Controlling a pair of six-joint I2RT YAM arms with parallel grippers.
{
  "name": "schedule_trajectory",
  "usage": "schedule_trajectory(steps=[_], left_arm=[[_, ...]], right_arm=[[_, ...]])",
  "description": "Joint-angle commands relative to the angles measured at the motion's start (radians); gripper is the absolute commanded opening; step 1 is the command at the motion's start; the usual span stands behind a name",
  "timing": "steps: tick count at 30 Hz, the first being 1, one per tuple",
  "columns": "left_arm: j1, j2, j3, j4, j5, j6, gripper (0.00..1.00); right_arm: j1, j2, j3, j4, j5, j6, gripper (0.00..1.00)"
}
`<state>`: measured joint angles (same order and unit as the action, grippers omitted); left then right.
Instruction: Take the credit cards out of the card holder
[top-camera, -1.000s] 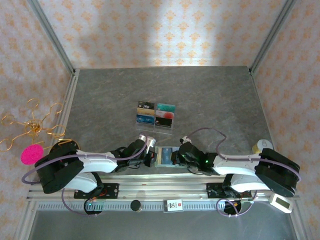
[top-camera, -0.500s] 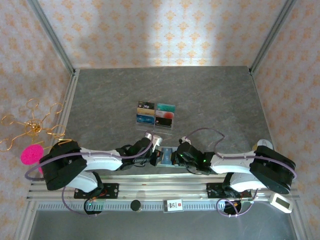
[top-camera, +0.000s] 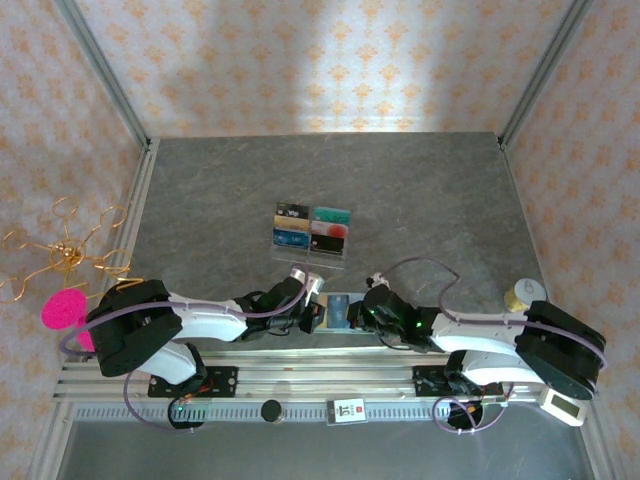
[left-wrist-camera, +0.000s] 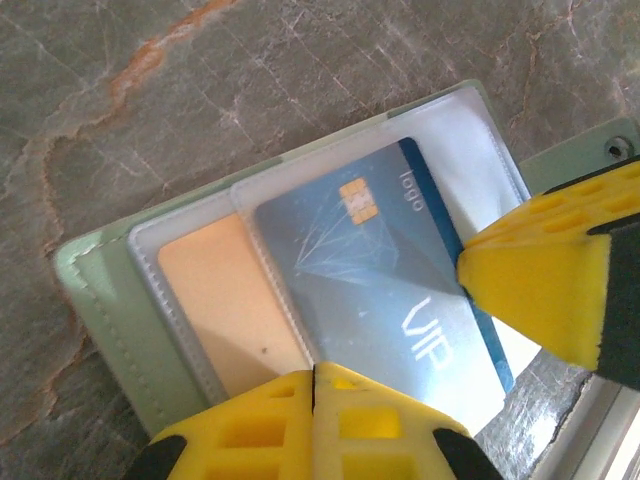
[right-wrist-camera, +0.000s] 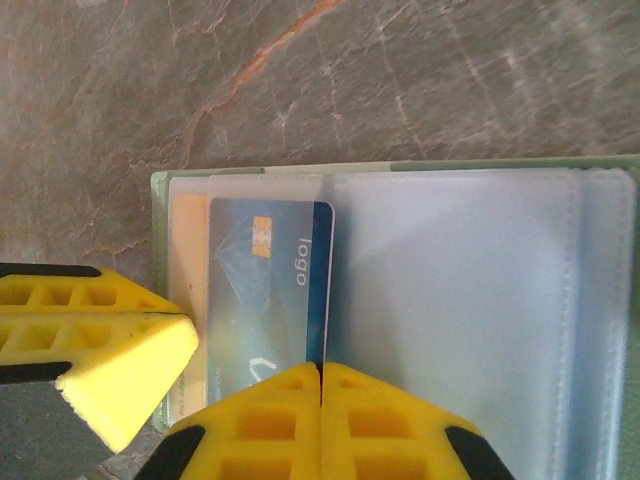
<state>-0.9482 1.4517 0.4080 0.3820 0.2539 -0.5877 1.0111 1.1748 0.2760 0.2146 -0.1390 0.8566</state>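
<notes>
The card holder (top-camera: 338, 307) lies unfolded at the table's near edge, between my two grippers. In the left wrist view its pale green cover (left-wrist-camera: 100, 300) carries clear pockets, with a blue VIP credit card (left-wrist-camera: 385, 270) slid partly out and an orange card (left-wrist-camera: 215, 300) beside it. My left gripper (left-wrist-camera: 315, 372) is shut, its tips resting at the seam between those two cards. My right gripper (right-wrist-camera: 320, 368) is also shut, tips on the blue card's (right-wrist-camera: 265, 290) right edge, beside an empty pocket (right-wrist-camera: 460, 300). From above, the left gripper (top-camera: 318, 316) and the right gripper (top-camera: 358, 314) flank the holder.
A clear tray of colourful cards (top-camera: 310, 232) sits mid-table, just beyond the holder. A gold wire ornament (top-camera: 60, 255) and a pink disc (top-camera: 65, 308) stand off the left edge. A small gold-lidded jar (top-camera: 518, 293) is by the right arm. The metal rail (top-camera: 330, 375) runs just in front of the holder.
My left gripper has moved slightly right, still at the card holder's left part. The right gripper has shifted slightly; both stay shut.
</notes>
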Motion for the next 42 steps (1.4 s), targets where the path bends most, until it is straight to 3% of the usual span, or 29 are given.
schedule_trajectory(steps=[1, 14, 26, 30, 33, 40, 42], left_arm=[[0.012, 0.002, -0.027, 0.008, -0.005, -0.024, 0.0], [-0.004, -0.098, 0.006, 0.004, 0.011, -0.005, 0.0], [-0.021, 0.094, 0.12, -0.015, 0.002, 0.05, 0.0], [-0.019, 0.102, 0.118, -0.054, -0.008, 0.052, 0.0], [-0.018, 0.106, 0.104, -0.055, -0.001, 0.049, 0.0], [-0.021, 0.139, 0.095, -0.044, 0.031, 0.052, 0.0], [-0.023, 0.145, 0.098, -0.047, 0.033, 0.052, 0.0]], right_arm=[[-0.009, -0.037, -0.03, -0.033, 0.015, 0.015, 0.0], [-0.019, -0.052, -0.018, -0.07, 0.01, -0.03, 0.0], [-0.029, -0.042, -0.011, -0.047, 0.007, -0.037, 0.0], [-0.061, -0.032, -0.038, 0.015, -0.042, -0.031, 0.18], [-0.071, -0.03, -0.037, 0.031, -0.052, -0.042, 0.25], [-0.078, 0.033, -0.009, 0.056, -0.094, -0.062, 0.24], [-0.078, 0.048, 0.0, 0.057, -0.091, -0.058, 0.16]])
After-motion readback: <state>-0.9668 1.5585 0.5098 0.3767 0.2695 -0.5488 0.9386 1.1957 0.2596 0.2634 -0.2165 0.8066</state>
